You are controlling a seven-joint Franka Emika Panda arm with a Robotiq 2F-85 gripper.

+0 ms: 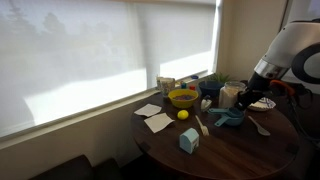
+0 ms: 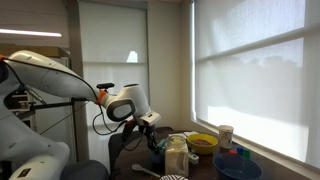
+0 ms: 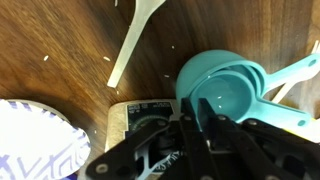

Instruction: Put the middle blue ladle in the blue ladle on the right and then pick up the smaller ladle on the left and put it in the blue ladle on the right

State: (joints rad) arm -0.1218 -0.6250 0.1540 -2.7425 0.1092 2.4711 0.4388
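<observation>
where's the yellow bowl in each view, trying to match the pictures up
In an exterior view: yellow bowl just right of centre, at the table's window edge.
In an exterior view: yellow bowl low, right of centre, in front of the blind.
Wrist view: just a sliver at the right edge.
Shared landmark: the paper cup beside the bowl in both exterior views.

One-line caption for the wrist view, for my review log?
Gripper poised at nested blue measuring cups on a wooden table, with a white spoon lying beside them.
</observation>
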